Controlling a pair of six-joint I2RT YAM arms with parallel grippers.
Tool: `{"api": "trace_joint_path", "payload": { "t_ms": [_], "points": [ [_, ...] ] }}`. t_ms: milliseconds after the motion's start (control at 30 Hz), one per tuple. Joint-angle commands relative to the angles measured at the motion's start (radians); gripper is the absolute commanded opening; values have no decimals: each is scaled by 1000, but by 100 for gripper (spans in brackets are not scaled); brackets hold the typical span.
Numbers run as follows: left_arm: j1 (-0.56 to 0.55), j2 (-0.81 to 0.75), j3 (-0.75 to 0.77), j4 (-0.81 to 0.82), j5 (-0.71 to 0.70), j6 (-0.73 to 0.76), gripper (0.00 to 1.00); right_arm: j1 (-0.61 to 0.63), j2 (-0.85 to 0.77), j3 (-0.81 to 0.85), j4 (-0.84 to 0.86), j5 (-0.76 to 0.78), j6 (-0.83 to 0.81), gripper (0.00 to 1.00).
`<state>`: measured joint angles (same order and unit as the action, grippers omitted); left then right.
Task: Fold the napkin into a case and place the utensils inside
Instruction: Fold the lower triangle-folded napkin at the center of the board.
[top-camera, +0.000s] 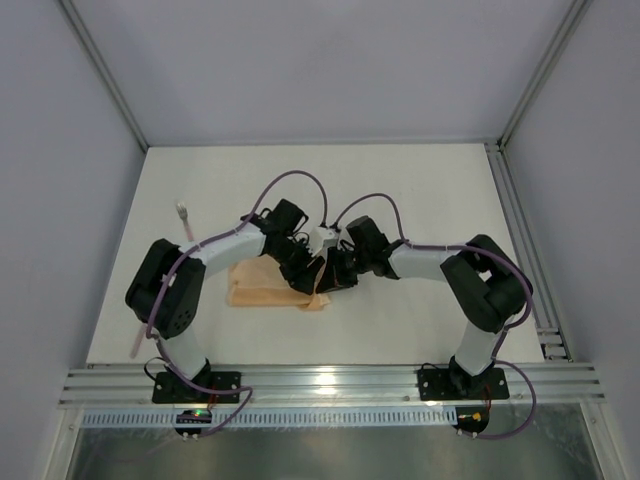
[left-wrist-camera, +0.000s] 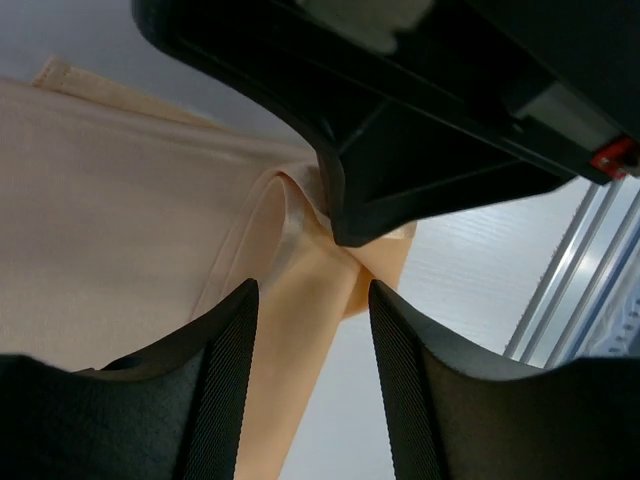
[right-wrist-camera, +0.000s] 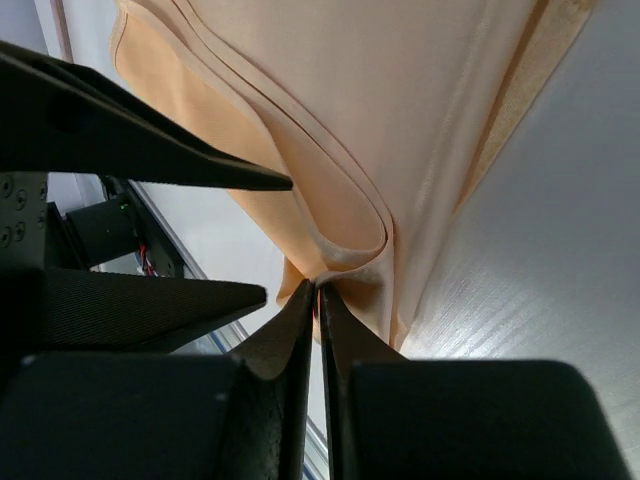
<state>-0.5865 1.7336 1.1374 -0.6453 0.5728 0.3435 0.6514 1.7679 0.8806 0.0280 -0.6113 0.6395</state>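
**Peach cloth pinched at one corner**

White counter carries the folded napkin under both arms. Right jaws are clamped on its bunched corner, right at their tips. Left jaws stand half open, a cloth flap between them, gripping nothing. One utensil lies well left of them.

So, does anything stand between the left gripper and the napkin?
Nothing visible does. The left gripper is open, with a fold of the napkin running between its fingers. The right gripper pinches that same fold just beyond them.
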Motion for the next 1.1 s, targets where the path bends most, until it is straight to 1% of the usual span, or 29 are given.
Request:
{"api": "trace_joint_path", "payload": {
  "t_ms": [0,67,100,200,333,433,467,533,633,667,800,833,933,1067],
  "points": [
    [-7,26,-1,139,-43,-75,49,-1,1,-9,70,36,35,10],
    [-7,44,-4,153,-48,-75,48,-2,5,-15,76,41,40,9],
    [-7,49,-10,160,-53,-77,45,-2,7,-20,81,47,42,9],
    [-7,57,-4,156,-51,-77,40,-2,7,-32,99,50,54,5],
    [-10,49,5,142,-74,-86,39,-2,-1,-37,113,51,63,3],
    [-24,86,31,93,-86,-75,38,-1,-5,-35,127,53,77,3],
    [-35,110,38,76,-85,-74,34,-2,-7,-35,131,56,83,3],
    [-41,124,35,52,-85,-61,30,-2,-16,-31,139,67,95,3],
    [-42,115,19,58,-97,-54,23,-2,-31,-29,136,84,107,3],
    [-41,110,18,61,-100,-51,19,-2,-35,-31,133,94,109,3],
    [-41,96,19,62,-100,-49,11,-2,-24,-26,112,128,123,3],
    [-41,96,19,62,-97,-51,11,-4,-22,-26,102,142,126,4],
    [-41,92,18,62,-100,-54,9,-6,-34,-29,96,143,124,16],
    [-41,84,21,62,-106,-54,2,-4,-129,-68,81,162,72,21]
  ]
}}
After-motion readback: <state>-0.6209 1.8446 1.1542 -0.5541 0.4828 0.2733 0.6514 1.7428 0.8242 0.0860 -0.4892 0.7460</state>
